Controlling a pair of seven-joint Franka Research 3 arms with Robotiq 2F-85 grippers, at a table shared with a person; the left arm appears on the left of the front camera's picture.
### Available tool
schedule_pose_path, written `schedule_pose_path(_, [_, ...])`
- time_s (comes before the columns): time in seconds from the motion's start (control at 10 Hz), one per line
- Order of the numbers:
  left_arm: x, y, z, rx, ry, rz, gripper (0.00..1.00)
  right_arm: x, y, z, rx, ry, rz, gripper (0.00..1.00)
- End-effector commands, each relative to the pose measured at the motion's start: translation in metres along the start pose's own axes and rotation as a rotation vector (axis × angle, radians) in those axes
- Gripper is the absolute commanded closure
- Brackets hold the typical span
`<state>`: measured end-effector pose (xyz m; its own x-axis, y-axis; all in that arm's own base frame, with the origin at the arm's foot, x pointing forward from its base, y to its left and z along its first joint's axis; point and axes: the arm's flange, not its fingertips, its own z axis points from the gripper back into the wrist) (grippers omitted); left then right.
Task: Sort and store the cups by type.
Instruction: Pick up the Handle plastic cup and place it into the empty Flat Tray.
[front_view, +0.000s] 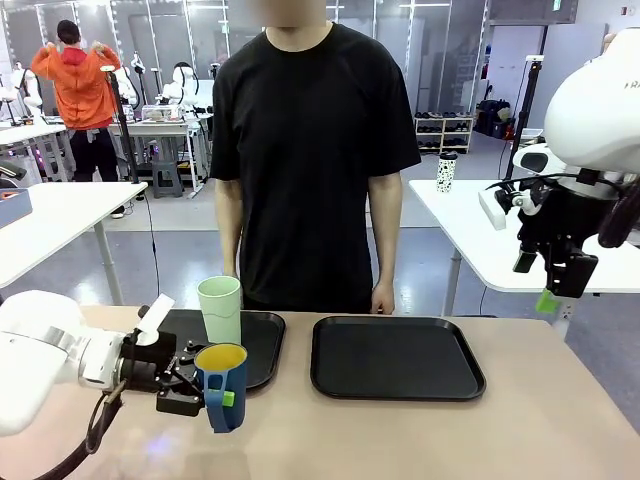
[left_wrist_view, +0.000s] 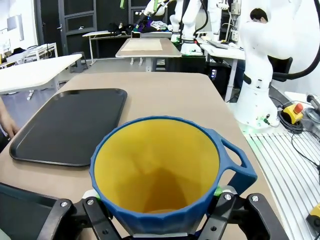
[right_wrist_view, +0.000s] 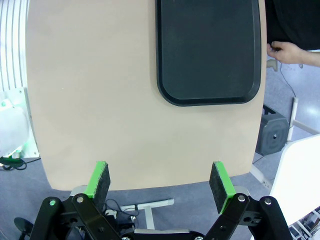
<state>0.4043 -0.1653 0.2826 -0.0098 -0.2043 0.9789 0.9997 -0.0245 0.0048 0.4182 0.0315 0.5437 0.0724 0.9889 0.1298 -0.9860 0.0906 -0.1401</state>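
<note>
Two cups – one gripped, one on a tray

Blue mug (front_view: 222, 385), yellow inside, is clamped in the left gripper (front_view: 200, 390) above the table (front_view: 400, 440), just in front of the left tray (front_view: 262, 340); handle faces the camera. In the left wrist view the mug (left_wrist_view: 160, 172) sits between the fingers (left_wrist_view: 227, 200). Green tumbler (front_view: 220, 309) stands upright on the left tray, just behind the mug. Right tray (front_view: 396, 357) lies beside it. Person's hand (front_view: 381, 298) hangs near its far edge. Right gripper (front_view: 550, 275) – raised over the table's right side, jaws wide apart w/ nothing between.
</note>
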Motion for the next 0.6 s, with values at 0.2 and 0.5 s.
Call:
schedule_pose_path(0.2, [-0.003, -0.0018, -0.0051, -0.013, -0.002, 0.007, 0.48, 0.0006, 0.0011, 0.0004, -0.001, 0.014, -0.015, 0.0])
schedule_pose_path(0.5, [-0.0044, -0.0021, -0.004, -0.01, 0.001, 0.01, 0.24, 0.0006, 0.0011, 0.0004, -0.001, 0.014, -0.015, 0.0])
